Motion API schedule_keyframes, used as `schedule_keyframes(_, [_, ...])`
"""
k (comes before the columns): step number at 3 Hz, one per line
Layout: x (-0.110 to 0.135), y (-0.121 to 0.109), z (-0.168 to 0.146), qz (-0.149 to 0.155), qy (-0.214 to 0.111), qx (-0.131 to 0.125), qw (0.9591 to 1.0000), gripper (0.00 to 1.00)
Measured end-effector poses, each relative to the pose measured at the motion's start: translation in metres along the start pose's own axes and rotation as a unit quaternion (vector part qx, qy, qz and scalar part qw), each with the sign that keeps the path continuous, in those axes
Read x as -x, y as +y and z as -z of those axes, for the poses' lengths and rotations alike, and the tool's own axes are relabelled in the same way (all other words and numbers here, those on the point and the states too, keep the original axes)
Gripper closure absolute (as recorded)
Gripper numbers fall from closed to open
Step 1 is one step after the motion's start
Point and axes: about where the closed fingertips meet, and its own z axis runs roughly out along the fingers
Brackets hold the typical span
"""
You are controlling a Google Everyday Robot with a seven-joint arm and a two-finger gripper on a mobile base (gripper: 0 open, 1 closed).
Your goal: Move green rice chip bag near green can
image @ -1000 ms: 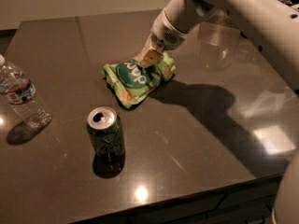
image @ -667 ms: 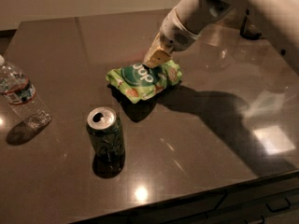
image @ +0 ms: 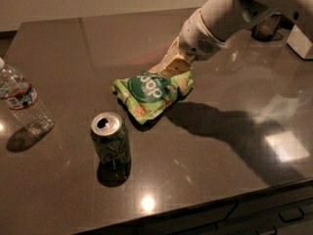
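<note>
The green rice chip bag [image: 150, 93] lies on the dark table, its round dark green logo facing up. My gripper [image: 174, 68] comes down from the upper right on a white arm and is shut on the bag's upper right edge. The green can [image: 111, 140] stands upright with its silver top open, a short gap to the front left of the bag. The bag's far edge is hidden under the gripper.
A clear plastic water bottle [image: 22, 102] stands at the table's left edge. The dark table [image: 220, 180] has its front edge close below the can. A white object [image: 301, 40] and a dark object [image: 266, 28] sit at the far right.
The bag has come down from a tilted, lifted pose and now lies flatter on the table, slightly to the right. The gripper moved right with it. The can and bottle have not moved.
</note>
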Motion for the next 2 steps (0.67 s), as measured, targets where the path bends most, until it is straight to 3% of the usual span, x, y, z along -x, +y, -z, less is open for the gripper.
schedule_keyframes(2, [-0.0057,0.0134,0.0018,-0.001,0.003,0.000,1.0000,0.53])
